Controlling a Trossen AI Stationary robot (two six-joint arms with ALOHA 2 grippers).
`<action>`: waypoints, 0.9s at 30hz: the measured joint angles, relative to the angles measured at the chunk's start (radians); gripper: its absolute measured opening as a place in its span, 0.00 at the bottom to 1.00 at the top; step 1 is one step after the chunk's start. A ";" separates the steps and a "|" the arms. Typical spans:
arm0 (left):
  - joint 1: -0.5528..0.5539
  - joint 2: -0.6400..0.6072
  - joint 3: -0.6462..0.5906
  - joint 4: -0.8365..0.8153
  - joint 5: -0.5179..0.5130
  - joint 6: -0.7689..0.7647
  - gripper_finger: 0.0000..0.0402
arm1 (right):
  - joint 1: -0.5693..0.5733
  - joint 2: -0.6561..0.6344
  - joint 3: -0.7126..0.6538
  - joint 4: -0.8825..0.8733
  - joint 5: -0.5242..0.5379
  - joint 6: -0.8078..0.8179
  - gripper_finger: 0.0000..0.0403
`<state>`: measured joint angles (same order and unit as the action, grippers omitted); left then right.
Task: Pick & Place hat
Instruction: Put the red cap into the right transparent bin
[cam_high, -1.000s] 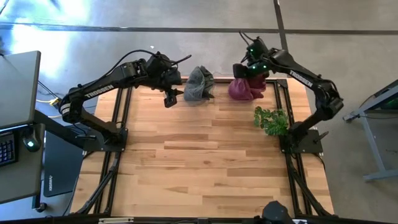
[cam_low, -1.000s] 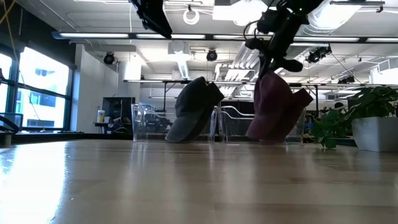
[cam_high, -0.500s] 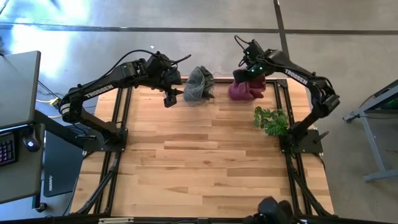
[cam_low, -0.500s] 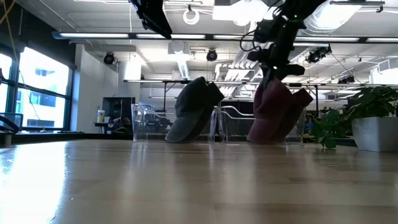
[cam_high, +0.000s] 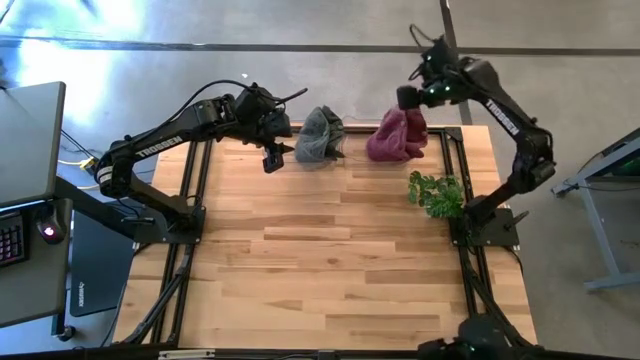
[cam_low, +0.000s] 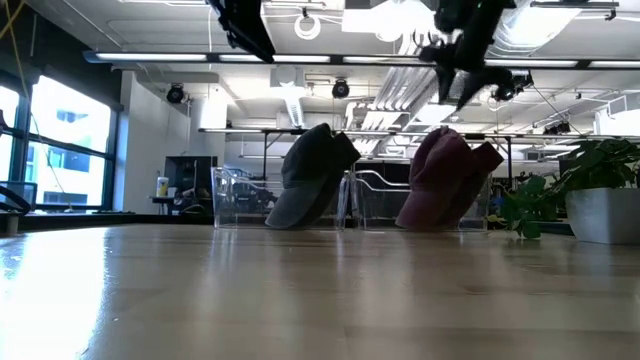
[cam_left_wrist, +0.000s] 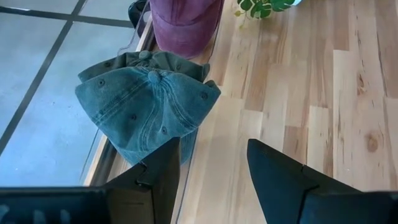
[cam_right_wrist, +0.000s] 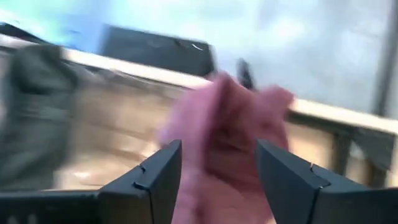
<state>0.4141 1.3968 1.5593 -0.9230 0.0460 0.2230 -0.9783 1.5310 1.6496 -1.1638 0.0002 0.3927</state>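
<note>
Since our right hand (cam_high: 412, 97) is open and empty above the maroon hat (cam_high: 397, 136), a snagged finger could tip it off its clear stand at the bench's (cam_high: 330, 250) far edge. Our left hand (cam_high: 272, 158), open too, hangs beside the grey hat (cam_high: 319, 136).

A grey floor (cam_high: 300, 25) with dark seams surrounds the wooden table (cam_high: 330, 250). A dark desk (cam_high: 25, 130) stands at the left, with a keyboard (cam_high: 8, 240) and mouse (cam_high: 42, 231). Beyond the table lies an open hall: windows (cam_low: 55, 140) on the left, ceiling lights (cam_low: 310, 58) and pipes (cam_low: 390, 100) overhead.
</note>
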 joint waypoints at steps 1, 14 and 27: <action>0.000 0.000 0.000 0.000 0.002 0.000 0.44 | 0.001 -0.003 0.016 0.017 -0.033 -0.001 0.49; 0.000 0.000 0.000 0.038 0.042 -0.002 0.44 | 0.122 0.010 -0.434 0.756 -0.214 0.231 0.07; -0.002 0.000 0.000 0.031 0.050 -0.063 0.44 | 0.101 -0.065 -0.470 0.594 0.059 0.136 0.03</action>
<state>0.4118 1.3968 1.5593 -0.8925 0.0962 0.1597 -0.8772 1.4665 1.1796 -0.5703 0.0589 0.5290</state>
